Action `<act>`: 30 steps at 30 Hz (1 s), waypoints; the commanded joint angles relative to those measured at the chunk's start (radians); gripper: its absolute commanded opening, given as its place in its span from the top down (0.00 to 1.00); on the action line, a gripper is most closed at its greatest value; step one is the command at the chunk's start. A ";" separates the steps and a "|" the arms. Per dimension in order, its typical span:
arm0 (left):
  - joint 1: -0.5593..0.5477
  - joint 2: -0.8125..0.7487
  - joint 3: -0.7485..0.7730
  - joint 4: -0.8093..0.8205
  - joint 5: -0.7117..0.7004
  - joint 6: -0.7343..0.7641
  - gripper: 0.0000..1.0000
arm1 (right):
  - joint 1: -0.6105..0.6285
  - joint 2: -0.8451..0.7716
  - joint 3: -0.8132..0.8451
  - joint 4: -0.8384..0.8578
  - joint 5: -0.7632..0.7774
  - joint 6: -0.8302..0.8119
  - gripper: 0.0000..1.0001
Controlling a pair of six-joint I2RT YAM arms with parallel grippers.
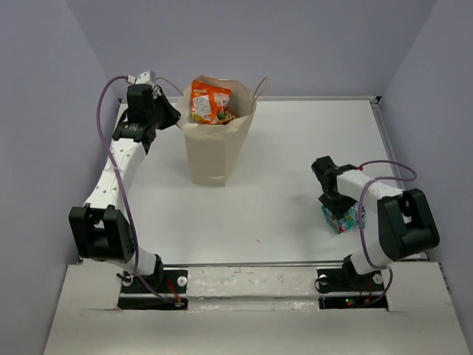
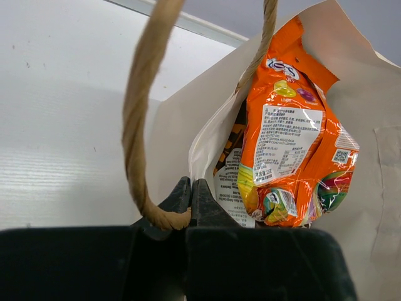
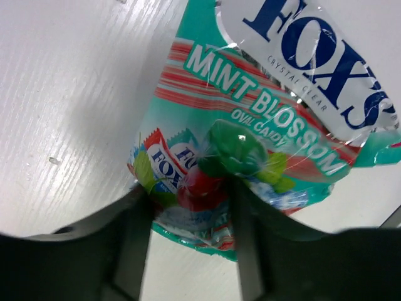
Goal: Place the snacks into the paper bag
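The cream paper bag (image 1: 211,151) stands upright at the back left of the table. An orange packet (image 1: 209,102) sticks out of its top. My left gripper (image 1: 171,115) is at the bag's left rim, shut on the foot of the brown cord handle (image 2: 141,94). In the left wrist view the orange packet (image 2: 294,144) fills the bag's (image 2: 376,188) mouth, with another printed packet (image 2: 230,188) behind it. At the right, a teal-green mint candy packet (image 3: 263,125) lies on the table. My right gripper (image 3: 188,194) straddles its lower end, fingers pressing both sides.
The right arm (image 1: 392,222) bends over the teal-green packet (image 1: 341,218) near the table's right edge. Grey walls close in the back and both sides. A metal rail (image 1: 251,266) runs along the near edge.
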 commanded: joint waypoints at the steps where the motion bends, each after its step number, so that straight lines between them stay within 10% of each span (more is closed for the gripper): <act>1: 0.009 -0.008 0.018 -0.009 -0.012 0.019 1.00 | -0.006 -0.004 -0.092 0.115 -0.039 0.016 0.54; 6: 0.009 -0.010 0.012 -0.006 -0.007 0.017 1.00 | -0.006 -0.108 -0.048 0.120 -0.065 -0.073 0.99; 12: 0.011 -0.014 0.015 -0.009 -0.009 0.020 1.00 | -0.006 -0.182 0.226 0.085 -0.078 -0.302 0.99; 24: 0.009 -0.026 -0.016 0.009 -0.009 0.014 1.00 | 0.167 0.284 1.570 0.504 -0.543 -0.744 0.99; 30: 0.008 -0.033 -0.008 0.006 -0.029 0.022 1.00 | 0.353 0.465 1.563 0.764 -0.730 -0.650 0.99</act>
